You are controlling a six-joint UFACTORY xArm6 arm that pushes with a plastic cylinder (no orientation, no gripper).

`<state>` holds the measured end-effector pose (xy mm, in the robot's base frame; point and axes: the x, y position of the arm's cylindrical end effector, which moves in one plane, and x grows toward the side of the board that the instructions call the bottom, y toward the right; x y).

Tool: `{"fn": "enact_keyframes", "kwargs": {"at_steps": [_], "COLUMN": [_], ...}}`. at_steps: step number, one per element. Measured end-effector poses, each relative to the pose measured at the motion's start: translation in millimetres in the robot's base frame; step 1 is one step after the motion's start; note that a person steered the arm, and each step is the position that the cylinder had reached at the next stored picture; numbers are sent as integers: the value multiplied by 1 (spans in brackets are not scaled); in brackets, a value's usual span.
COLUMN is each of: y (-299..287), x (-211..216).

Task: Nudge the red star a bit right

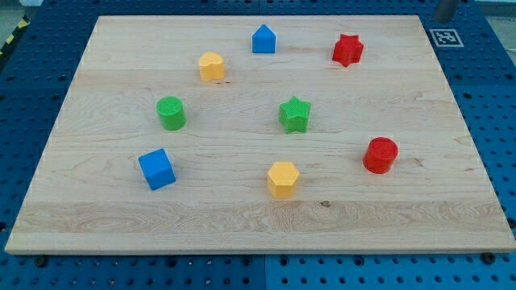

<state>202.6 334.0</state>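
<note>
The red star (347, 50) lies near the top right of the wooden board (242, 217). A blue house-shaped block (264, 39) sits to its left, near the view's top. A green star (295, 114) lies below and left of the red star. A red cylinder (380, 155) stands lower down on the right. My tip does not clearly show. A blurred grey shape (446, 8) at the view's top right edge, beyond the board's corner, is above and right of the red star.
A yellow heart-shaped block (211, 66) is upper left of centre and a yellow hexagonal block (283, 178) lower centre. A green cylinder (171, 113) and a blue cube (156, 169) are on the left. A marker tag (446, 37) lies beside the board's top right corner.
</note>
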Motion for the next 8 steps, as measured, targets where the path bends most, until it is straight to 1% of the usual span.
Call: {"fn": "enact_keyframes", "kwargs": {"at_steps": [3, 4, 5, 6, 8], "y": [-4, -60, -126, -126, -145], "x": [3, 27, 41, 41, 40]}}
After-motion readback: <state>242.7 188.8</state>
